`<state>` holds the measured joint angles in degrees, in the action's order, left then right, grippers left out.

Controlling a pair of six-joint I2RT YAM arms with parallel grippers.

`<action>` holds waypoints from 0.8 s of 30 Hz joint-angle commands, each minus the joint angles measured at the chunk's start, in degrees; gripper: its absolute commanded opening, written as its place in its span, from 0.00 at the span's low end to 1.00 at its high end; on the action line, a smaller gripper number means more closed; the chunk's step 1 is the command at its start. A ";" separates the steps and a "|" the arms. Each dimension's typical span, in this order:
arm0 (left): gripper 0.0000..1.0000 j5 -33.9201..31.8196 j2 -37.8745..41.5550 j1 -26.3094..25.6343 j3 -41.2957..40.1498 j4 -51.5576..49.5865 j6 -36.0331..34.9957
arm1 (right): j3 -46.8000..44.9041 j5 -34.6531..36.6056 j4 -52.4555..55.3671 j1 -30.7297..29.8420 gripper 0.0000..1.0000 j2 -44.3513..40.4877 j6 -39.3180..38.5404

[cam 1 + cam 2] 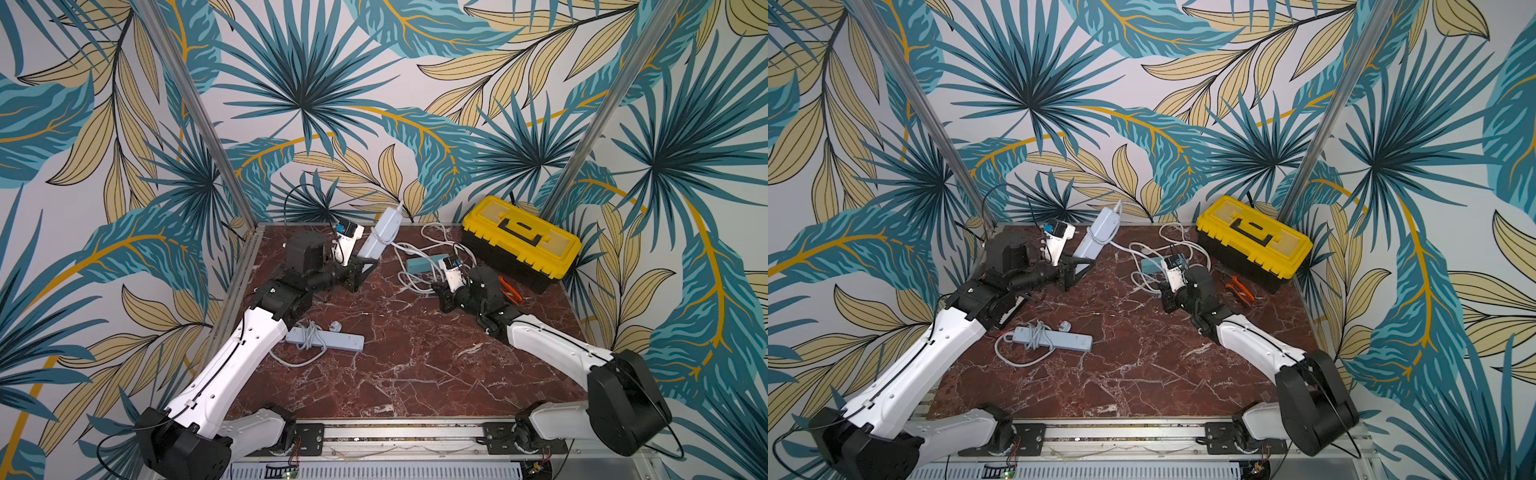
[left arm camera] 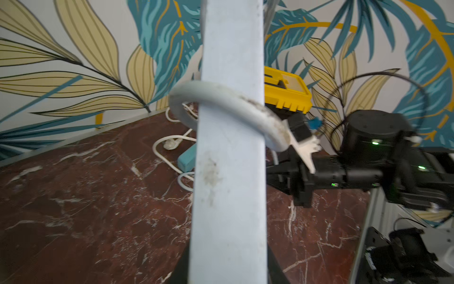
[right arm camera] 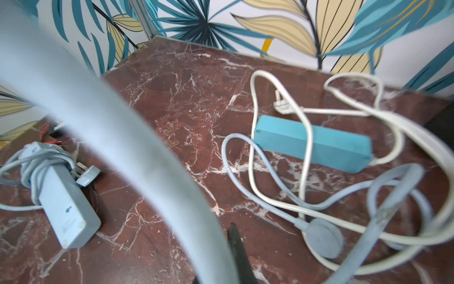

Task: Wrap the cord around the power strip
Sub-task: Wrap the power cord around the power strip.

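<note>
Left pincer (image 1: 365, 261) is clamped on the lower end of the power strip (image 1: 380, 232), which rises out of it, tilted toward the back wall. One turn of the cord (image 2: 221, 97) circles the strip just above that pincer, then runs across to the right pincer (image 1: 437, 287), pressed together, apparently on the cord itself.

Here's the danger: just beyond the right pincer lies a teal strip (image 3: 312, 145), tangled with its white cable (image 3: 252, 98). Pull for the next turn and that lot could get dragged along. The single loop looks slack, so it could slide down the strip. Held by one end only, the strip may also twist in the left pincer under tension.

Writing? None readable. The wrapped strip (image 3: 61, 201), well behind the left pincer, bears a small mark, too blurred to make out.
</note>
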<state>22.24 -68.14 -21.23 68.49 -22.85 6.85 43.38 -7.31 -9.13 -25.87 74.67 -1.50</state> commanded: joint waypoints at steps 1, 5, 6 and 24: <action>0.00 -9.01 -2.21 1.93 2.31 -1.32 -4.80 | -0.32 7.21 12.50 -4.04 0.00 -6.32 -11.39; 0.00 -14.15 -6.53 1.31 4.02 -6.49 -10.55 | 7.09 11.00 26.38 -10.11 0.00 -11.27 -25.07; 0.00 -15.30 -7.75 1.13 4.72 -8.02 -11.98 | 9.44 11.60 29.35 -11.70 0.00 -12.12 -29.01; 0.00 20.82 -4.05 -15.29 -1.49 -17.58 -30.65 | 58.70 -13.14 52.62 -1.82 0.00 11.45 -47.15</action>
<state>30.61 -73.87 -34.26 67.37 -40.21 -21.39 97.73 -9.45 41.67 -30.70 81.54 -49.80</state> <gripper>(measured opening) 0.294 0.078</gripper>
